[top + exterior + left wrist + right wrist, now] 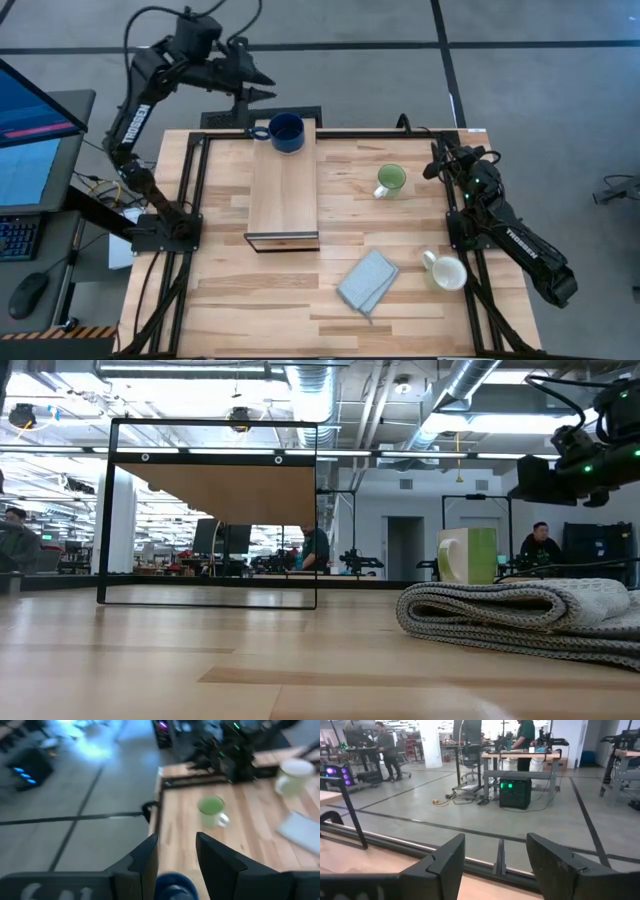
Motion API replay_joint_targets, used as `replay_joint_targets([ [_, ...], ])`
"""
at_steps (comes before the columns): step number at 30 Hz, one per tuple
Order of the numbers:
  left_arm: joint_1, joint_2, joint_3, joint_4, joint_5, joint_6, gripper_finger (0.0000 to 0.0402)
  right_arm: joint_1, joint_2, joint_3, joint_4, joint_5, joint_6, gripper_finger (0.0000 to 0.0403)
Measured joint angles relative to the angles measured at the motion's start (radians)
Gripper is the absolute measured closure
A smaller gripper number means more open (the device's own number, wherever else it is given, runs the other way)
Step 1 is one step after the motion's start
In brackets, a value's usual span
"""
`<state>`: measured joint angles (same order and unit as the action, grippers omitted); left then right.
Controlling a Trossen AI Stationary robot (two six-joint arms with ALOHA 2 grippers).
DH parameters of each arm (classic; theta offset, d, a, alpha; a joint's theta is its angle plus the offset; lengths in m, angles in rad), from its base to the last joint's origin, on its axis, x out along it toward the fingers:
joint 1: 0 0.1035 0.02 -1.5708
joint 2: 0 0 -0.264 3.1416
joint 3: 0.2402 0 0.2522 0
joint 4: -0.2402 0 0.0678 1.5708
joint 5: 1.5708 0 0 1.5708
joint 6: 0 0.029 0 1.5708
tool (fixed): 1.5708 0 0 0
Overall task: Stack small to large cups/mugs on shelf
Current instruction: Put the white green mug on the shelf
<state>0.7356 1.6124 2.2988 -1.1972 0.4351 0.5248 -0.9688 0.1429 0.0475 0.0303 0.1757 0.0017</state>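
Note:
The dark blue mug (286, 131) stands upright on the far end of the shelf (284, 190), a long light-wood box, with its handle toward the table's left. My left gripper (270, 88) hovers open above and just beyond the mug, past the table's far edge. In the left wrist view the blue mug (175, 887) shows low between the open fingers, untouched. The light green mug (390, 180) stands on the table right of the shelf. The white mug (446, 271) stands near the right edge. My right gripper (435, 160) waits open near the far right corner.
A folded grey-blue cloth (367, 281) lies on the table between the shelf and the white mug. A black frame (200, 180) runs along the table's left, far and right edges. A monitor (30, 150) stands off the table's left side. People stand in the room beyond.

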Motion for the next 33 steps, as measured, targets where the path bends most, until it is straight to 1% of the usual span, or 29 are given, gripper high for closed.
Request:
replay_joint_targets([
  [3, 0.017, -0.062, -0.105, 0.145, -0.07, -0.082, 0.0278, 0.0, 0.0, 0.001, -0.01, 0.0, 0.001, 0.0168],
  [5, 0.025, -0.121, -0.202, 0.218, -0.091, -0.106, 0.0278, 0.0, 0.0, 0.001, -0.021, 0.0, 0.005, 0.0168],
  [8, 0.028, -0.237, -0.378, 0.314, -0.087, -0.117, 0.0278, 0.0, 0.0, 0.001, -0.025, 0.0, 0.001, 0.0168],
  [12, 0.015, -0.405, -0.622, 0.436, -0.18, -0.179, 0.0278, 0.0, 0.0, 0.002, -0.024, 0.0, 0.0, 0.0168],
  [16, 0.002, -0.584, -0.895, 0.615, -0.246, -0.225, 0.0278, 0.0, 0.0, 0.002, -0.024, 0.0, 0.0, 0.0168],
  [19, -0.007, -0.72, -1.081, 0.737, -0.263, -0.264, 0.0278, 0.0, 0.0, 0.002, -0.024, -0.001, 0.0, 0.0168],
  [23, -0.008, -0.877, -1.304, 0.83, -0.268, -0.303, 0.0278, 0.0, 0.0, 0.002, -0.024, -0.018, 0.0, 0.0168],
  [28, -0.008, -1.051, -1.546, 0.943, -0.267, -0.353, 0.0278, 0.0, 0.0, 0.003, -0.023, -0.019, 0.024, 0.0168],
  [33, -0.008, -1.215, -1.746, 1.031, -0.268, -0.389, 0.0278, 0.0, 0.0, 0.003, -0.023, -0.019, 0.025, 0.0168],
])
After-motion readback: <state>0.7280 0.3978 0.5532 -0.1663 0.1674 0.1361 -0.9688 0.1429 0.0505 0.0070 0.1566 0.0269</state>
